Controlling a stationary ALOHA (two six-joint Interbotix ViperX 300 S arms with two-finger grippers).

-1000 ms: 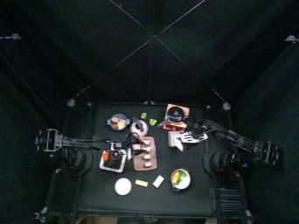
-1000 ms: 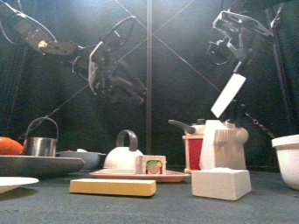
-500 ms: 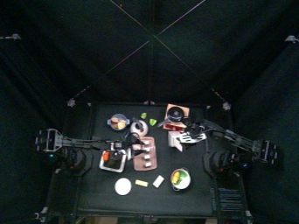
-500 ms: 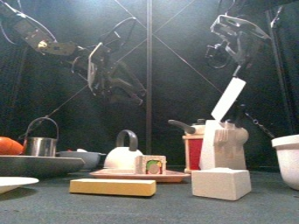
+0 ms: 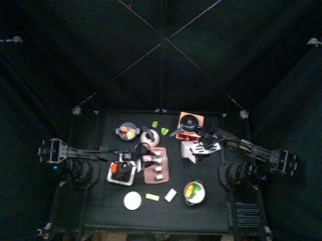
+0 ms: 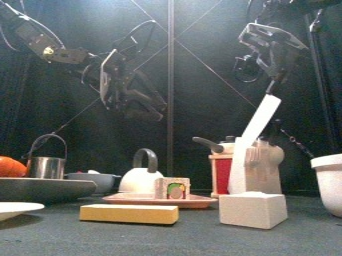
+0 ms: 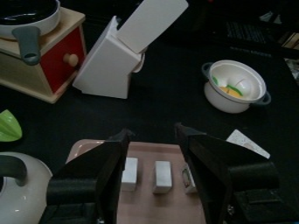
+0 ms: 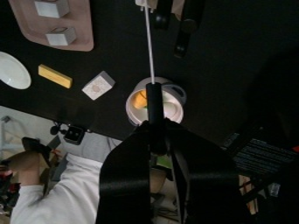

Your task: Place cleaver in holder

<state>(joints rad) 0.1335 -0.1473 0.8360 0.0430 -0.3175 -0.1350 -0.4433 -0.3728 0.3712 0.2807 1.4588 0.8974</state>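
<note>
The cleaver (image 6: pixel 261 120), a flat white blade, hangs tilted in the front view with its lower tip at the top of the holder (image 6: pixel 255 167), a pale block at the right. My right gripper (image 6: pixel 279 75) is shut on the cleaver's dark handle above it. The right wrist view shows the blade edge-on as a thin white line (image 8: pixel 152 52) running out from the shut jaws. In the left wrist view the blade (image 7: pixel 158 22) meets the holder (image 7: pixel 110 63). My left gripper (image 7: pixel 156 144) hangs open over the reddish-brown board (image 7: pixel 158 179), holding nothing.
A red box with a dark pan (image 7: pixel 41 48) stands beside the holder. Close by are a white bowl (image 7: pixel 235 84), a white kettle (image 6: pixel 140 176), a yellow block (image 6: pixel 130 213), a white cube (image 6: pixel 251 210) and a metal cup (image 6: pixel 47 162). A person (image 8: pixel 59 188) sits beyond the table's edge.
The right gripper has lowered the cleaver, bringing its tip down to the holder's top. The left arm has stayed still.
</note>
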